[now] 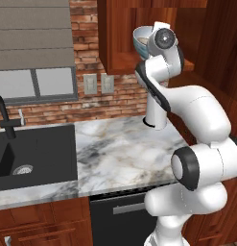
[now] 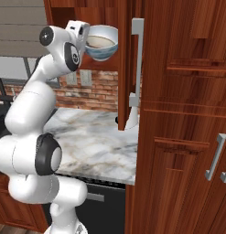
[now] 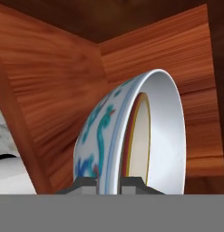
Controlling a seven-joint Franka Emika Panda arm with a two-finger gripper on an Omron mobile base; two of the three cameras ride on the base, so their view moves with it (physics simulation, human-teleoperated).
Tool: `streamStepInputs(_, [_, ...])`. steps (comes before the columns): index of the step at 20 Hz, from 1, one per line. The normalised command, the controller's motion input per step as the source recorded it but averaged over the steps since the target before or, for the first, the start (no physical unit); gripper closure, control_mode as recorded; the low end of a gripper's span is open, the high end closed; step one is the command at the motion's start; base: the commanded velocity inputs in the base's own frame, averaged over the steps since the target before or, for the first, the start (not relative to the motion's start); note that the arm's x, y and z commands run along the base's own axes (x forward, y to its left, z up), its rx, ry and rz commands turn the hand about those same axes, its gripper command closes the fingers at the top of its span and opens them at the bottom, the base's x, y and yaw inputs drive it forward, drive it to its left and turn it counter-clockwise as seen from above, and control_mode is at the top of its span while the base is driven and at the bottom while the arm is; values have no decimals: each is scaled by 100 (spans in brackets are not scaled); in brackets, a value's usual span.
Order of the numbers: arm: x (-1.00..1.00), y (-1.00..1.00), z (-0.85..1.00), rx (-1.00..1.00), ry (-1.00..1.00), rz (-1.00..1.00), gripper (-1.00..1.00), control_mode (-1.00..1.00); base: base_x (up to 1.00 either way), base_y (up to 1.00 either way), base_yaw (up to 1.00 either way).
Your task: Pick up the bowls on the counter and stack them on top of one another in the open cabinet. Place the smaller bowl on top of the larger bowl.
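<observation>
While the arm reaches up at the open cabinet (image 2: 128,27), its fingers (image 3: 109,183) are pinched nearly closed on the rim of the blue-patterned white bowl (image 3: 104,131). Two bowls count here: the tan bowl with brown rim (image 3: 137,136) sits nested inside the patterned one. One marble countertop (image 1: 124,153) lies below.

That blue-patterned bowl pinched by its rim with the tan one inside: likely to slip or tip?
The blue-patterned bowl looks glazed and stiff, so probably slippery. The gripper clamps only its rim; it may pivot. The tan bowl sits loose inside and could slide.
</observation>
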Motion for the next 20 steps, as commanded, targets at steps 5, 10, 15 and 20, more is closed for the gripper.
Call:
streamStepInputs(5, [28,-2,0,-2,1,2,100,-100,0,0,0])
streamStepInputs(10, [18,0,0,-1,1,2,100,-100,0,0,0])
streamStepInputs(15, [15,0,0,0,1,1,100,-100,0,0,0])
streamStepInputs(20, [18,0,0,0,0,1,100,-100,0,0,0])
